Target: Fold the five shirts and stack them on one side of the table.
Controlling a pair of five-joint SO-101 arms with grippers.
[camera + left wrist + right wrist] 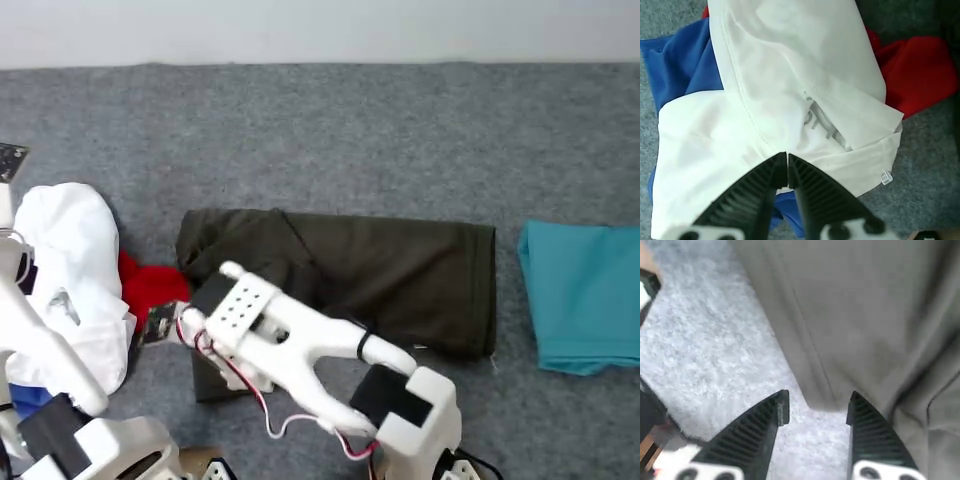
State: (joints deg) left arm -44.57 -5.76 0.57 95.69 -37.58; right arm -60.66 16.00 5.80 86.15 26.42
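The grey table (330,130) runs across the whole scene, and all 5 shirts lie on it.

The dark olive shirt (400,280) is the biggest piece. It lies flat in the middle as a wide folded rectangle, and my right arm crosses over its near-left part.

The white shirt (65,260) sits in a loose heap at the left, lying on top of 2 others.

The teal shirt (585,295) lies folded at the right edge, apart from the olive one.

The red shirt (150,285) pokes out from under the right side of the white heap, just beside the olive shirt's left end.

The blue shirt (680,65) shows at the edges of the white one, mostly covered by it.

My right gripper (818,397) is at the olive shirt's near-left corner with its jaws part open. A hemmed edge of the shirt lies between the tips, grey table shows around it, and nothing is pinched.

My left gripper (787,157) hangs over the white heap with its jaws pressed together, tips down at the cloth. I cannot tell whether any fabric is caught between them.
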